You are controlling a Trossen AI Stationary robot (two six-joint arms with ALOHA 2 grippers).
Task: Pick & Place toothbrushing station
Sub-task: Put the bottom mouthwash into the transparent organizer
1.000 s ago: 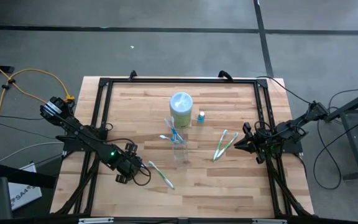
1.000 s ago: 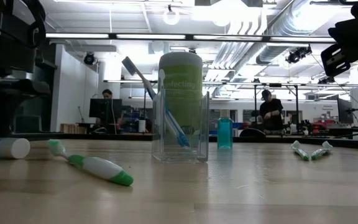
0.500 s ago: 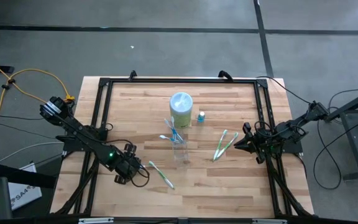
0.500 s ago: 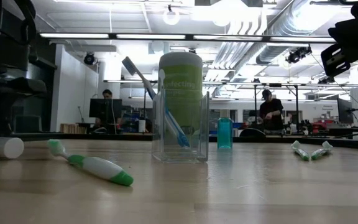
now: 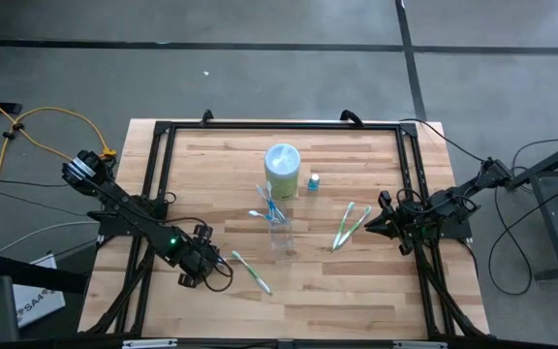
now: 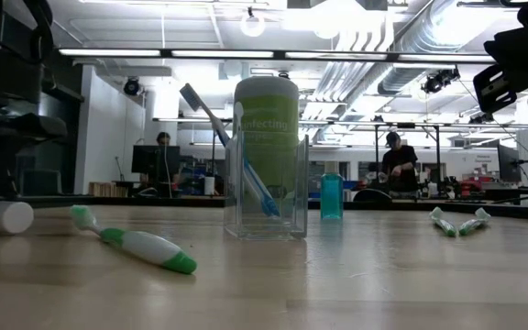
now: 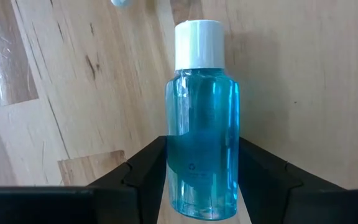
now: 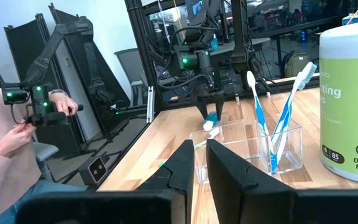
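left gripper sits low at the front-left of the table, fingers spread wide with a small clear blue bottle with a white cap lying between them; in the left wrist view both dark fingers press against the bottle's sides, so it reads as clamped on the bottle, which lies on its side at the wooden table top. low view shows the white cap end at the far left edge, down on the wood. just beside the gripper, toward the table middle, a green-and-white toothbrush lies flat, apart from the fingers. farther in, a small clear square tumbler stands upright near the centre with blue-and-white toothbrushes leaning in it. right behind it a tall green-and-white wipes canister, and next to that a tiny upright blue bottle. two more green-and-white toothbrushes lie side by side between tumbler and right arm. right gripper waits at the right edge of the table, raised off the wood, fingers nearly together with only a narrow gap, holding nothing, well apart from the tumbler.
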